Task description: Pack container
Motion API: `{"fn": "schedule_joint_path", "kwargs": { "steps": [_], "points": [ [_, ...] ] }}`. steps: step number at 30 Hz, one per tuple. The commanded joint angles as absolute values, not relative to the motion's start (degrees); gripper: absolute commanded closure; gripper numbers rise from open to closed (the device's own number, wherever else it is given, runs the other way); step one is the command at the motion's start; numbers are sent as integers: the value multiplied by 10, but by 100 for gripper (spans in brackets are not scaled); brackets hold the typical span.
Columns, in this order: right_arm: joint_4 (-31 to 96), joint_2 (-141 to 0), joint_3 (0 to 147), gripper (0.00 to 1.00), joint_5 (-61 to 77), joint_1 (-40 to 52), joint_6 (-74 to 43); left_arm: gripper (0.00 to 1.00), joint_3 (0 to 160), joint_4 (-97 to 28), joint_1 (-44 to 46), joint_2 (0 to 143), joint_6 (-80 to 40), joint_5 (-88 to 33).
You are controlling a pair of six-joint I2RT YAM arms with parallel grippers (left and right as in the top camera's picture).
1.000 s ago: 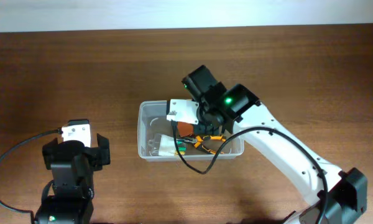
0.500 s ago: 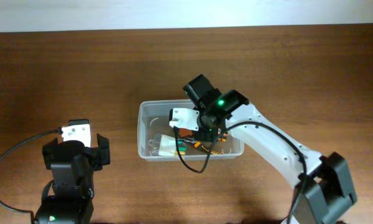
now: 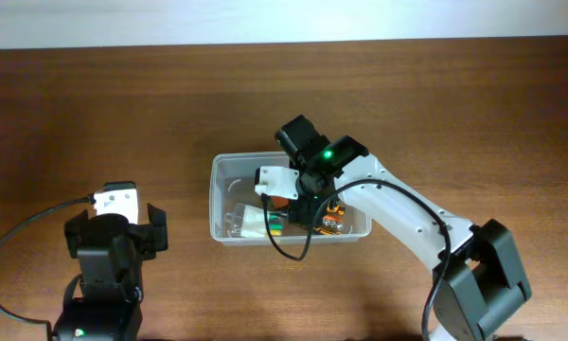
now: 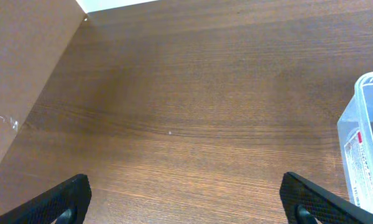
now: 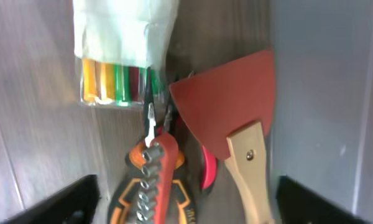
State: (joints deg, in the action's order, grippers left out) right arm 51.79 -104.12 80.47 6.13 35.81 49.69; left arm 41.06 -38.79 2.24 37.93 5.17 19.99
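Observation:
The container (image 3: 229,166) is a clear shallow tub in the middle of the table. My right gripper (image 3: 308,210) hangs inside it, open, pointing down at the contents. In the right wrist view the right gripper (image 5: 193,202) has its fingers (image 5: 62,202) spread wide with nothing gripped. Below them lie a scraper (image 5: 227,109) with a red blade and wooden handle, an orange and black bit set (image 5: 152,186), and a pack of coloured markers (image 5: 115,78). My left gripper (image 3: 114,229) stands open over bare table, well left of the tub.
The left wrist view shows brown wooden tabletop (image 4: 193,112) between the left gripper's (image 4: 186,205) fingers, with the tub's corner (image 4: 360,137) at the right edge. A black cable (image 3: 293,248) loops over the tub's front wall. A pale wall strip (image 3: 265,19) borders the table's far edge.
My right gripper has sunk lower into the tub and gone from shut to open, letting go of the bit set. The left arm has not moved.

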Motion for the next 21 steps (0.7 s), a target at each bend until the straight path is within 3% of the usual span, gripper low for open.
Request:
{"fn": "schedule_joint_path", "kwargs": {
  "steps": [1,11,21],
  "points": [
    [516,-1034,840,1,61,355,486,1,422,-387,25,379,61,204],
    [517,-1004,1109,1,-215,317,246,1,422,-387,25,379,61,204],
    [600,-864,1193,1,-216,166,232,1,422,-387,25,379,61,204]
  ]
}}
